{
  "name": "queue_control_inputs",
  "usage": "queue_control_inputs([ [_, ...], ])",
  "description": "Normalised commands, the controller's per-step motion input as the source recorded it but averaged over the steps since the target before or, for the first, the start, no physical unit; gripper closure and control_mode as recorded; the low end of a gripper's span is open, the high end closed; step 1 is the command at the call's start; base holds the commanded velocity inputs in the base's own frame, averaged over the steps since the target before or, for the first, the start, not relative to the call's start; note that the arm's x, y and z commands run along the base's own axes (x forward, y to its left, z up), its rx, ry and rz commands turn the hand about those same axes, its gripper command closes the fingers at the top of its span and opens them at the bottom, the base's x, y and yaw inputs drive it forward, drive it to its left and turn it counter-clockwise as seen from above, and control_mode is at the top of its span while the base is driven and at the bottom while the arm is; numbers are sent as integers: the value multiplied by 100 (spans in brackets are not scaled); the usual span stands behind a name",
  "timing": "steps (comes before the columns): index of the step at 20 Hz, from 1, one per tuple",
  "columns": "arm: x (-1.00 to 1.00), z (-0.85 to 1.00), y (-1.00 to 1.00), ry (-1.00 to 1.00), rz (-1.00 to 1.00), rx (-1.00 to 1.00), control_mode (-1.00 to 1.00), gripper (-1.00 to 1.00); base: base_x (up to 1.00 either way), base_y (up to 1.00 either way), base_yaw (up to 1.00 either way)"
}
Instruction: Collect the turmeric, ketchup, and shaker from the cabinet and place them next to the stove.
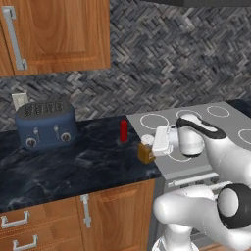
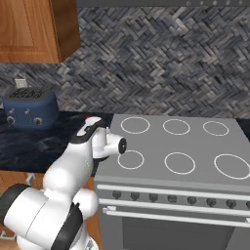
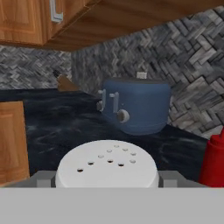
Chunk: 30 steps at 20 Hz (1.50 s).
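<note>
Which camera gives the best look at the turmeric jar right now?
The left base view: the turmeric stands on the dark counter beside the stove, amber body and white lid visible. The hand view gives its perforated white lid close up. In the right base view the arm hides it.

turmeric: 1 | ketchup: 1 | toaster: 1 | stove: 1, six burner rings

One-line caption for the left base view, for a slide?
Robot gripper holds amber white-lidded turmeric jar on dark marble counter beside grey stove, slim red ketchup bottle behind.
</note>
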Motion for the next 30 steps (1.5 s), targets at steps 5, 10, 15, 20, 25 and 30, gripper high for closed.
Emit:
queue_control_inputs([
  [5, 28, -28, 10, 0, 0, -6, -100, 100, 0, 0, 0],
  [10, 30, -27, 15, 0, 0, -1, -100, 100, 0, 0, 0],
  [15, 27, -32, 9, 0, 1, 0, -100, 100, 0, 0, 0],
  [20, 27, -30, 1, 0, 3, 0, -100, 100, 0, 0, 0],
  [25, 15, -35, 0, 0, 2, 0, -100, -100, 0, 0, 0],
  [30, -25, -8, 0, -8, 0, 0, -100, -100, 0, 0, 0],
])
